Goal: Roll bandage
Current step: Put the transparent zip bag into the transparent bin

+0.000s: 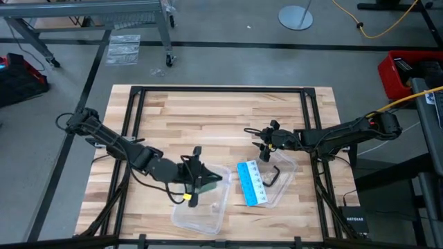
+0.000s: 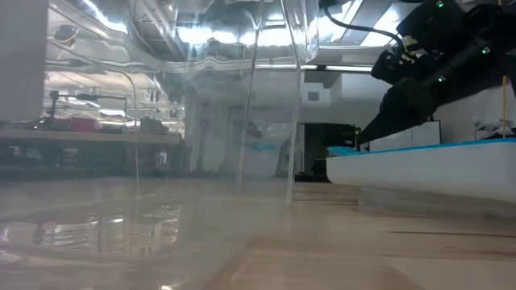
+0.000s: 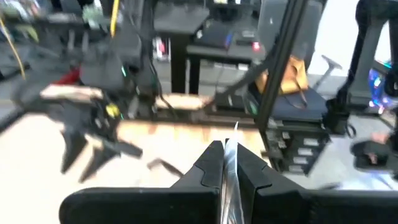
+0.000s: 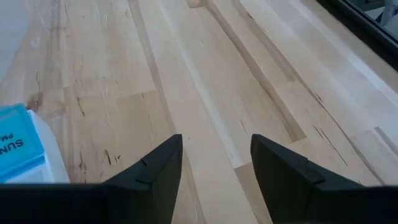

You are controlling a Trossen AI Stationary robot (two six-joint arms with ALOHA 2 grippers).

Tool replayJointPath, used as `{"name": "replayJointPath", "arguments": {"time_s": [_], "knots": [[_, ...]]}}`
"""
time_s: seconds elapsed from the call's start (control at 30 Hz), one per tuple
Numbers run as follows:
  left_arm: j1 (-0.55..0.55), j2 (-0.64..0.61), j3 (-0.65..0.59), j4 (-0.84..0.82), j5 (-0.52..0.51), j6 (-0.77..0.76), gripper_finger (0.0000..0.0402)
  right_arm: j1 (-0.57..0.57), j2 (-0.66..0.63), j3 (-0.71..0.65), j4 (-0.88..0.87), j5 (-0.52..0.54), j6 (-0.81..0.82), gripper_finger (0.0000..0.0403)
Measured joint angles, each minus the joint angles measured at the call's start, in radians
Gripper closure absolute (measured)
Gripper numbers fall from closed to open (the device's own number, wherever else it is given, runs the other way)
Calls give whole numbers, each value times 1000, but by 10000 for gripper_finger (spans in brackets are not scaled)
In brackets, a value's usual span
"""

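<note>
Starting on the left, we see the left gripper [image 1: 196, 181] over the clear plastic tub [image 1: 205, 207], its fingers [image 3: 214, 163] squeezed together on a thin clear sheet. Next comes the blue-and-white pill organizer. A dark bent strip [image 1: 274, 176] beside it may be the bandage, though it looks too small to be sure. Being soft, light cloth, it should flop, so one end is best to pinch. Only its wrist view shows the right gripper [image 4: 216, 165] part open, empty, above bare table [image 4: 205, 68].
</note>
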Motion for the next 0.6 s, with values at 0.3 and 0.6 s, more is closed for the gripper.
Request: {"name": "replayJointPath", "arguments": {"time_s": [0.3,0.6], "knots": [[-33,23,-12,-215,-31,-270,401,0,0,0,0,0,0,210],[-30,152,-13,-274,-35,-440,388,0,0,0,0,-1,0,210]]}}
